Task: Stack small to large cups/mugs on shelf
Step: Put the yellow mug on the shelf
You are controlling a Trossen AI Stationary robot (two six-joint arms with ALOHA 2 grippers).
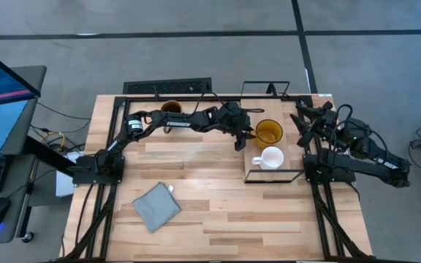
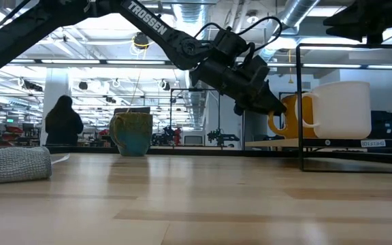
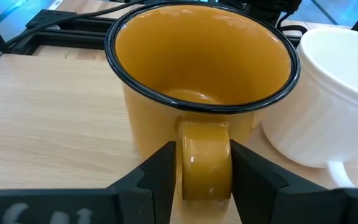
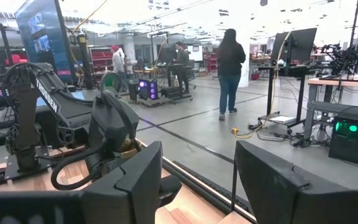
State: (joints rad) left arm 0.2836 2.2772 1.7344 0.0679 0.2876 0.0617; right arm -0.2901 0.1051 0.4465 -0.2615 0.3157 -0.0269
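Note:
The amber-yellow mug [image 1: 269, 131] stands upright on the shelf's wooden board [image 2: 332, 143], beside the small white mug [image 1: 272, 157], whose base also rests on the board. The dark brown-olive mug [image 1: 170, 109] stands on the tabletop near the far edge and also shows in the low view [image 2: 132, 133]. My left gripper [image 1: 244, 139] reaches over from the table's left and is shut on the amber mug's handle. My right gripper [image 1: 300, 117] is open and empty, held up at the far right, away from the mugs. My left gripper pinches the amber mug's handle [image 3: 205, 163] between its two fingers, one on each flat side of the loop. The fingers [image 3: 160, 177] come slanting down from the table's left. The mug stands upright with its base on the shelf board.
A grey-blue folded cloth [image 1: 156, 207] lies on the tabletop toward the near left. The shelf's black wire frame [image 1: 273, 176] rises around the board and its upright [image 2: 299, 102] stands close to the mugs. People stand in the room beyond the table.

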